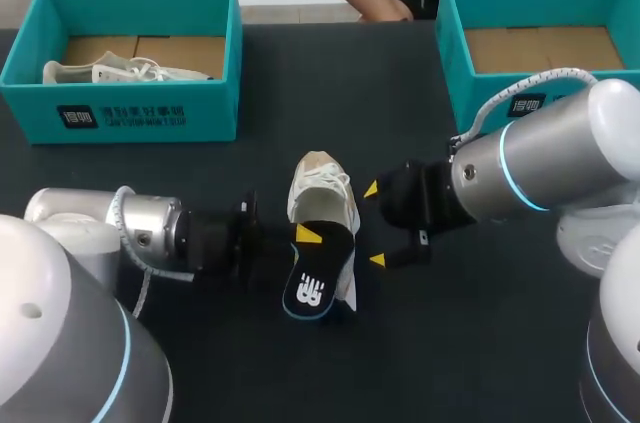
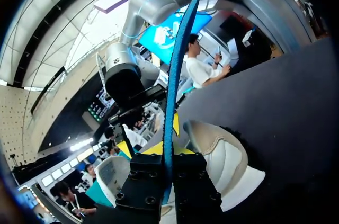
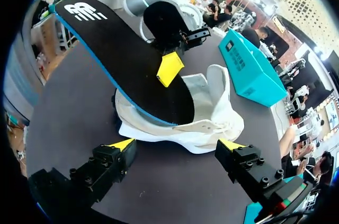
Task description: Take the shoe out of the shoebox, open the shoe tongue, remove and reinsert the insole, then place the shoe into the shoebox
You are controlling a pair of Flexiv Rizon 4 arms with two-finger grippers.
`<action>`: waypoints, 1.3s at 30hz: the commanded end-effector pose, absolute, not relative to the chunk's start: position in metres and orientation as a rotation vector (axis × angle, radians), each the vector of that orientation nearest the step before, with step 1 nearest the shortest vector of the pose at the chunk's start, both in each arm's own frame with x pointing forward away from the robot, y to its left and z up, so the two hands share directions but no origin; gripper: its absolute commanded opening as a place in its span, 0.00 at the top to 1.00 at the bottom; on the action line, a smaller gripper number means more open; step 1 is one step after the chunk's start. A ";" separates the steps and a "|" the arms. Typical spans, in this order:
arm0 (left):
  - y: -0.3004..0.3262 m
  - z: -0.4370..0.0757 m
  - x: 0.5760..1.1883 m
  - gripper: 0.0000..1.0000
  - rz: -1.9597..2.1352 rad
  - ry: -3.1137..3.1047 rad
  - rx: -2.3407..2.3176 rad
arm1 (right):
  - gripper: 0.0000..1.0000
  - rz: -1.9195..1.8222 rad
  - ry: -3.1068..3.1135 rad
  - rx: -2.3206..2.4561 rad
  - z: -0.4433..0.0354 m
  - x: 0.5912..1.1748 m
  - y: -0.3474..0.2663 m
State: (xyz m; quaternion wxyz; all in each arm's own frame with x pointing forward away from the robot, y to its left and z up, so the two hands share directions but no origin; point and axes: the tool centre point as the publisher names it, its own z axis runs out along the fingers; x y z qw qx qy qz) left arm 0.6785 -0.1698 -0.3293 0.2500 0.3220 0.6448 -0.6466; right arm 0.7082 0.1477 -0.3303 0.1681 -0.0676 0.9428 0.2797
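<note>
The white shoe (image 1: 320, 193) stands upright in the middle of the frame in the head view, on the dark table (image 1: 480, 343). Its opening is toward the lower edge of the frame. The black insole (image 1: 315, 278) with a blue rim sticks partly out of that opening, its heel end free and its front end down inside the shoe.

The left tool (image 1: 305, 236) pinches the insole. In the left wrist view the insole (image 2: 175, 75) runs edge-on between the two fingers of that tool (image 2: 167, 152), with the shoe (image 2: 222, 160) just beside it. The right tool (image 1: 374, 224) is spread wide. In the right wrist view its two tips (image 3: 177, 144) stand on either side of the shoe's (image 3: 212, 113) heel end and seem apart from it, while the insole (image 3: 122, 54) arches up ahead of them.

The insole looks thin, light and bendy, so it is likely to curl or buckle if pushed from its far end. A hold near the middle of its length, flat across the faces, should steer it best. The shoe seems light, with soft fabric sides and a firmer sole. It would probably slide on the table unless the right tool clamps it across the heel.

A teal box (image 1: 450, 43) at the upper right shows only its bare cardboard floor.
</note>
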 end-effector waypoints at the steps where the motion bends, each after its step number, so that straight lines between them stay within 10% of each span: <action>1: -0.171 -0.336 0.686 1.00 -1.760 1.753 0.879 | 0.00 0.795 2.681 -0.193 -0.330 0.707 0.147; 7: -0.169 -0.340 0.691 1.00 -1.753 1.761 0.861 | 0.00 0.795 2.681 -0.193 -0.330 0.707 0.147; 10: -0.168 -0.335 0.690 0.53 -1.756 1.758 0.862 | 0.00 0.795 2.681 -0.193 -0.330 0.707 0.147; 35: -0.173 -0.307 0.658 0.62 -1.782 1.777 0.844 | 0.00 0.795 2.681 -0.193 -0.330 0.707 0.147; 39: -0.176 -0.307 0.653 1.00 -1.786 1.780 0.848 | 0.00 0.795 2.681 -0.193 -0.330 0.707 0.147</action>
